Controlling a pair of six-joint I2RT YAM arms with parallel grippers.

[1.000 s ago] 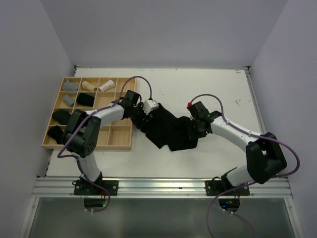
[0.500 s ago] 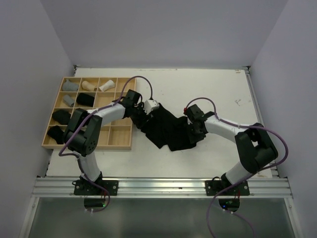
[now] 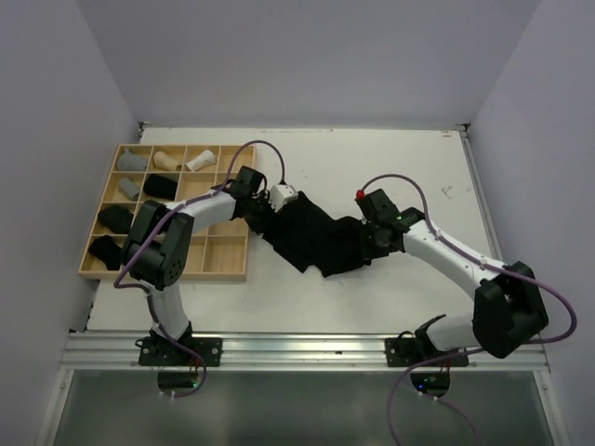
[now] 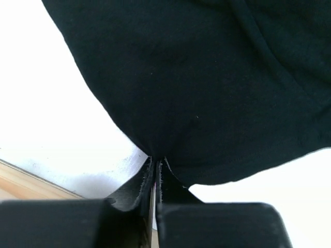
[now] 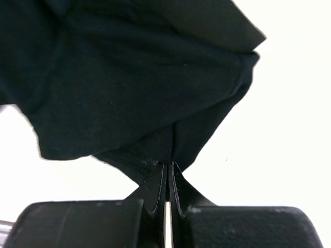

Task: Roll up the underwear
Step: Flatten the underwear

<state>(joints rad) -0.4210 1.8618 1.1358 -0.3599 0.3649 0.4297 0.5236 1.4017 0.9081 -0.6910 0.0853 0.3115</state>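
Note:
A black underwear (image 3: 316,242) lies spread out in the middle of the white table. My left gripper (image 3: 264,221) is shut on its left edge. In the left wrist view the jaws (image 4: 156,161) pinch a fold of the black cloth (image 4: 196,93). My right gripper (image 3: 365,243) is shut on the right edge, and the right wrist view shows its tips (image 5: 168,164) pressed together on a bunched corner of the cloth (image 5: 129,77). The garment stretches between the two grippers.
A wooden grid tray (image 3: 167,275) sits at the left of the table. It holds rolled garments: grey (image 3: 133,161), beige (image 3: 165,160), white (image 3: 200,160) and black (image 3: 116,218). Grey walls close in on both sides.
Both grippers have gone from open to shut on the black cloth. The right gripper has shifted slightly right, and the cloth is still spread wide between them.

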